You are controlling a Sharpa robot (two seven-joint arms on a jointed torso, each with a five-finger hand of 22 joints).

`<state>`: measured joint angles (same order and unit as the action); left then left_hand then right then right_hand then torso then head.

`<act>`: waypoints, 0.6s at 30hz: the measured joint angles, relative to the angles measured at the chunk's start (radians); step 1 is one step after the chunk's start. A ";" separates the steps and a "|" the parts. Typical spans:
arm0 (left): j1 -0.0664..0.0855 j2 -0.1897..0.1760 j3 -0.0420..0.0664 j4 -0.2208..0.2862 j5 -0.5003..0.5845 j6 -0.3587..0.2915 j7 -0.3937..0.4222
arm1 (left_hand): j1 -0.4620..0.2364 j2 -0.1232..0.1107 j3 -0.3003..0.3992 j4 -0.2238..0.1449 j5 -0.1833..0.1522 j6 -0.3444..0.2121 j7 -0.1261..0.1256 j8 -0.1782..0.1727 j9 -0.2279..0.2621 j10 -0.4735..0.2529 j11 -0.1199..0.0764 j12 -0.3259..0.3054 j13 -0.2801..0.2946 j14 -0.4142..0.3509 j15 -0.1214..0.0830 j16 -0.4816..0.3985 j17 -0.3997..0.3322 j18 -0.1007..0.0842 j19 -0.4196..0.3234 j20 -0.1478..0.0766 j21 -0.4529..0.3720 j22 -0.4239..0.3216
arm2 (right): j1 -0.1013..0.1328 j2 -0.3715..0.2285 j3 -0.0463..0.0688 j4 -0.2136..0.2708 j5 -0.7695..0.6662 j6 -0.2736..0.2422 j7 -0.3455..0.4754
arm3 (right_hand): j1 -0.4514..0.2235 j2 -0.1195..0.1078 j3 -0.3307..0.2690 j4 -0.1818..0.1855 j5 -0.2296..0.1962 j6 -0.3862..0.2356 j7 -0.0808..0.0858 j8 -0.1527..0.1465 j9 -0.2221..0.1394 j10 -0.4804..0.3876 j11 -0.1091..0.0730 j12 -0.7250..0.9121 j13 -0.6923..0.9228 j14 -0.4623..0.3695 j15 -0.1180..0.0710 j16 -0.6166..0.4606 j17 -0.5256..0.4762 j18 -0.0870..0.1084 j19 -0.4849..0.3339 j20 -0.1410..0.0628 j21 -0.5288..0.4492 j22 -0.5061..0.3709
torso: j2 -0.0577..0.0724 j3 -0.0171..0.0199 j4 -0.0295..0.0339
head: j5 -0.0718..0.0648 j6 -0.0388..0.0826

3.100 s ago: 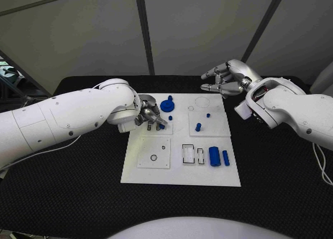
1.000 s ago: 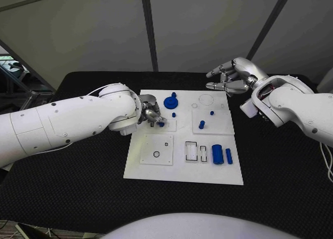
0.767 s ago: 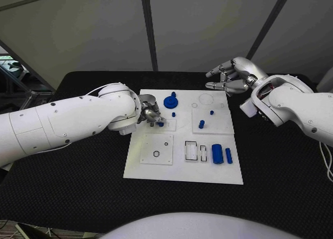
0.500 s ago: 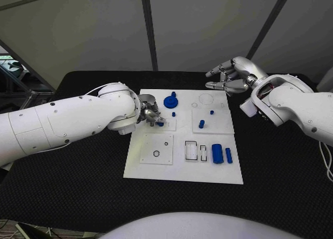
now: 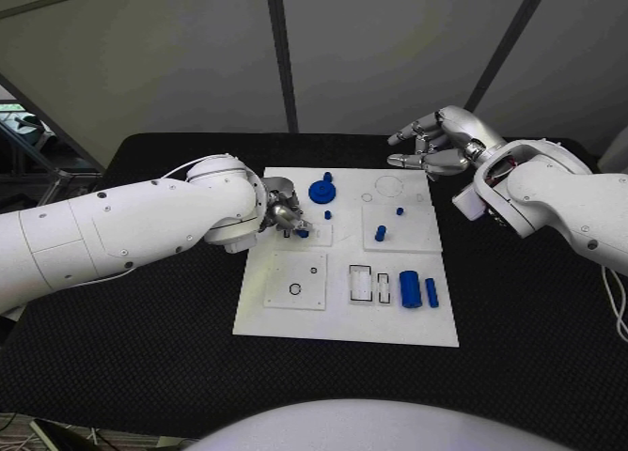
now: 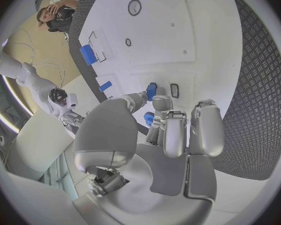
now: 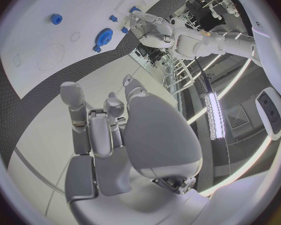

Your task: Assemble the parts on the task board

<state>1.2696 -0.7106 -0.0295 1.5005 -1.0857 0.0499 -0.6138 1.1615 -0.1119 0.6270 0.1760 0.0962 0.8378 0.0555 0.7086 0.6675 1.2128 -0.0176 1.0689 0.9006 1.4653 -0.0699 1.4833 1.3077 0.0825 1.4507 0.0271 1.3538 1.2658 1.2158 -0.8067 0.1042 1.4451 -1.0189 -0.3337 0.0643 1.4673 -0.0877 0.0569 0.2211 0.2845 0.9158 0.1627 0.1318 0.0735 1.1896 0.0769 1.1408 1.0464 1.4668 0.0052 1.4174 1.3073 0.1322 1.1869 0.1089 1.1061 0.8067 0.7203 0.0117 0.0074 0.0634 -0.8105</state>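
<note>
The white task board (image 5: pixel 344 324) lies in the middle of the table. My left hand (image 5: pixel 280 217) is low over its far left part and pinches a small blue part (image 5: pixel 302 234) at its fingertips. In the left wrist view that part (image 6: pixel 151 91) sits between the fingers (image 6: pixel 164 105) beside a small dark slot (image 6: pixel 174 90). A blue gear (image 5: pixel 321 194) and small blue pegs (image 5: pixel 379 233) stand on the board's far half. Two blue cylinders (image 5: pixel 409 289) lie at the near right. My right hand (image 5: pixel 436 147) hovers beyond the board's far right corner, fingers apart, holding nothing.
Raised white plates (image 5: pixel 296 282) with holes and rectangular slots (image 5: pixel 359 284) cover parts of the board. Black table mat (image 5: pixel 138 338) surrounds it. My right wrist view shows the gear (image 7: pixel 103 37) and a peg (image 7: pixel 56 19) on the board (image 7: pixel 28 40).
Since the earliest frame the camera has shifted a little. The right hand stays where it was, and the left hand has moved a little to the left and still pinches the small blue part.
</note>
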 measured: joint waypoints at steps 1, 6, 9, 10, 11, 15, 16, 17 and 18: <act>0.000 0.000 0.000 0.000 0.000 0.001 0.000 | 0.000 0.000 0.000 0.000 0.000 0.000 0.000 0.001 0.000 0.000 0.000 0.000 0.000 0.000 0.000 0.000 0.000 0.000 0.000 0.000 0.002 0.001 | 0.000 0.000 0.000 0.000 0.000 0.000 0.000 | 0.000 0.000 0.000 0.000 0.000 0.000 0.000 0.000 0.000 0.000 0.000 0.000 0.000 0.000 0.000 0.000 0.000 0.000 0.000 0.000 0.000 0.000 | 0.000 0.0000 0.0000 | 0.000 0.000; 0.001 0.004 0.000 -0.003 -0.002 0.006 -0.004 | -0.049 -0.012 0.049 -0.046 0.000 0.002 -0.002 0.009 0.008 0.001 0.001 0.000 -0.004 0.004 -0.004 0.000 0.000 0.000 0.000 0.000 0.004 0.002 | 0.000 0.000 0.000 0.001 -0.001 0.001 0.000 | 0.000 0.000 0.000 0.000 0.000 0.000 0.000 0.000 0.000 0.000 0.000 0.000 0.000 0.000 0.000 0.000 0.000 0.000 0.000 0.000 0.000 0.000 | 0.000 0.0004 0.0000 | -0.002 -0.002; 0.001 0.006 0.000 -0.006 -0.003 0.007 -0.005 | -0.077 -0.018 0.060 -0.062 0.000 0.011 -0.011 0.012 0.008 0.010 -0.007 0.000 -0.007 0.000 -0.007 0.000 0.000 0.000 0.000 0.000 0.004 0.002 | 0.000 -0.001 0.000 0.001 -0.001 0.002 0.000 | 0.000 0.000 0.000 0.000 0.000 0.000 0.000 0.000 0.000 0.000 0.000 0.000 0.000 0.000 0.000 -0.001 0.000 0.000 0.000 0.000 0.000 0.000 | 0.000 0.0006 -0.0001 | -0.002 -0.003; 0.001 0.006 0.000 -0.007 -0.003 0.008 -0.006 | -0.088 -0.022 0.067 -0.076 0.000 0.013 -0.013 0.012 0.008 0.010 -0.007 0.000 -0.007 0.000 -0.007 0.000 0.000 0.000 0.000 0.000 0.004 0.002 | 0.000 -0.001 0.000 0.001 -0.001 0.002 0.000 | 0.000 0.000 0.000 0.000 0.000 0.000 0.000 0.000 0.000 0.000 0.000 0.000 0.000 0.000 0.000 -0.004 0.000 0.000 -0.001 -0.001 0.000 -0.001 | 0.000 0.0007 -0.0002 | -0.003 -0.003; 0.001 0.007 0.000 -0.009 -0.003 0.008 -0.006 | -0.091 -0.025 0.073 -0.087 0.000 0.015 -0.015 0.012 0.008 0.010 -0.007 0.000 -0.007 0.000 -0.007 0.000 0.000 0.000 0.000 0.000 0.004 0.003 | 0.000 -0.001 0.000 0.001 -0.001 0.002 0.000 | 0.000 0.000 0.000 0.000 0.000 0.000 0.000 0.000 0.000 0.000 0.000 0.000 -0.002 0.000 0.000 -0.006 0.000 0.000 -0.003 -0.003 -0.004 -0.003 | 0.000 0.0007 -0.0003 | -0.003 -0.004; 0.001 0.012 0.000 -0.014 -0.003 0.009 -0.009 | -0.119 -0.015 0.049 -0.094 0.000 0.024 -0.016 0.016 0.007 0.012 -0.009 0.009 -0.001 0.000 -0.007 0.000 0.000 0.000 0.001 -0.001 0.004 0.009 | 0.000 -0.001 0.000 0.001 -0.001 0.002 0.000 | 0.000 0.000 0.000 0.000 0.000 0.000 0.000 0.000 0.000 0.000 0.000 0.000 -0.002 0.000 0.000 -0.006 0.000 0.000 -0.004 -0.004 -0.004 -0.004 | 0.000 0.0007 -0.0005 | -0.003 -0.004; 0.001 0.013 0.000 -0.015 -0.004 0.009 -0.010 | -0.123 -0.014 0.038 -0.089 0.000 0.024 -0.016 0.017 0.007 0.012 -0.009 0.014 0.001 0.000 -0.007 0.000 0.000 0.000 0.004 -0.004 0.004 0.012 | 0.000 -0.001 0.000 0.001 -0.001 0.002 0.000 | 0.000 0.000 0.000 0.000 0.000 0.000 0.000 0.000 0.000 0.000 0.000 0.000 -0.002 0.000 0.000 -0.006 0.000 0.000 -0.004 -0.004 -0.004 -0.004 | 0.000 0.0007 -0.0006 | -0.004 -0.005; 0.001 0.014 0.000 -0.017 -0.004 0.009 -0.010 | -0.128 -0.012 0.028 -0.083 0.000 0.028 -0.016 0.017 0.006 0.012 -0.009 0.015 0.004 0.000 -0.007 0.000 0.000 0.000 0.004 -0.004 0.004 0.014 | 0.000 -0.001 0.000 0.001 -0.001 0.003 0.000 | 0.000 0.000 0.000 0.000 0.000 0.000 0.000 0.000 0.000 0.000 0.000 0.000 -0.002 0.000 0.000 -0.006 0.000 0.000 -0.004 -0.004 -0.004 -0.004 | 0.000 0.0007 -0.0006 | -0.004 -0.005; 0.001 0.016 0.000 -0.018 -0.004 0.009 -0.011 | -0.132 -0.010 0.023 -0.078 0.000 0.032 -0.016 0.017 0.006 0.016 -0.012 0.015 0.006 0.000 -0.007 0.000 0.000 0.000 0.004 -0.004 0.004 0.015 | 0.000 -0.001 0.000 0.001 -0.001 0.003 0.001 | 0.000 0.000 0.000 0.000 0.000 0.000 0.000 0.000 0.000 0.000 0.000 0.000 -0.002 0.000 0.000 -0.006 0.000 0.000 -0.004 -0.004 -0.004 -0.004 | 0.000 0.0007 -0.0006 | -0.004 -0.005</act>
<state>1.2710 -0.6951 -0.0300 1.4829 -1.0893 0.0593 -0.6252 1.0294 -0.1221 0.6497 0.0976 0.0962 0.8693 0.0397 0.7260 0.6730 1.2283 -0.0298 1.0843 0.9063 1.4653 -0.0771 1.4833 1.3076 0.0825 1.4544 0.0233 1.3582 1.2812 1.2158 -0.8077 0.1042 1.4462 -1.0204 -0.3311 0.0649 1.4673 -0.0877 0.0569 0.2211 0.2845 0.9158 0.1627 0.1317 0.0735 1.1896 0.0769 1.1408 1.0441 1.4669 0.0052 1.4112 1.3073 0.1323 1.1831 0.1051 1.1026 0.8024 0.7203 0.0124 0.0068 0.0596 -0.8150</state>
